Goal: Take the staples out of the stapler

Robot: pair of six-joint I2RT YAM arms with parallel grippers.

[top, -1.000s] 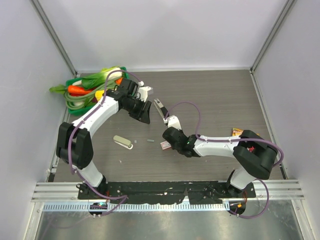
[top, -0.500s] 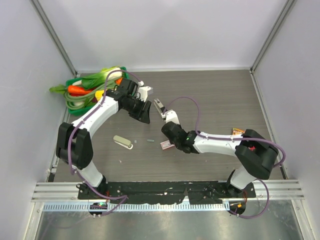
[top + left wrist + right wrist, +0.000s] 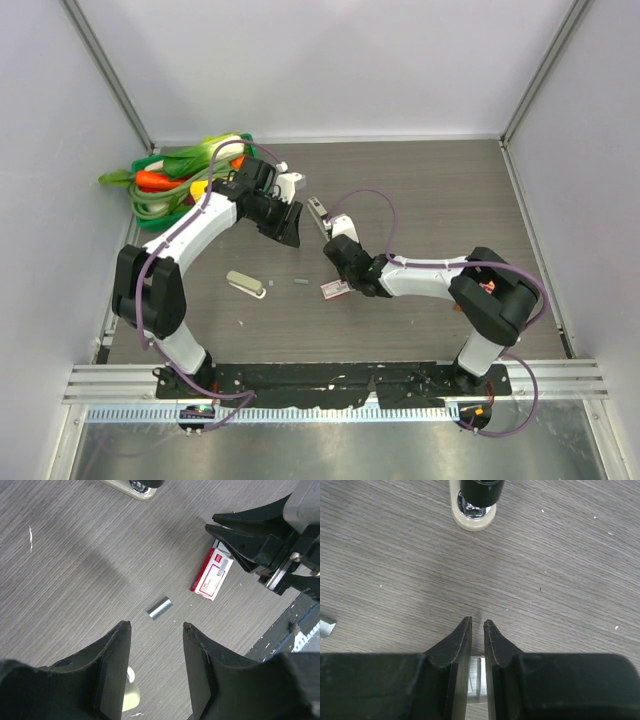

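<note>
The stapler (image 3: 318, 213), slim and silver-grey with a black end, lies on the table beyond both grippers and nothing holds it. The staples (image 3: 300, 282) are a tiny grey strip lying loose on the wood; they also show in the left wrist view (image 3: 160, 608) and at the left edge of the right wrist view (image 3: 325, 627). My left gripper (image 3: 155, 625) is open and empty, held above the table (image 3: 288, 228) with the strip just past its tips. My right gripper (image 3: 477, 621) is shut with a hairline gap and holds nothing, low over the pink-and-white box (image 3: 212, 572).
A beige stapler-like thing (image 3: 245, 283) lies left of the strip, also seen in the left wrist view (image 3: 470, 515). The small box (image 3: 333, 290) lies under my right gripper. A pile of green and orange items (image 3: 180, 175) fills the back left corner.
My right arm has drawn its elbow leftward and its wrist has shifted a little toward the back. The left arm, the stapler and the strip have not moved.
</note>
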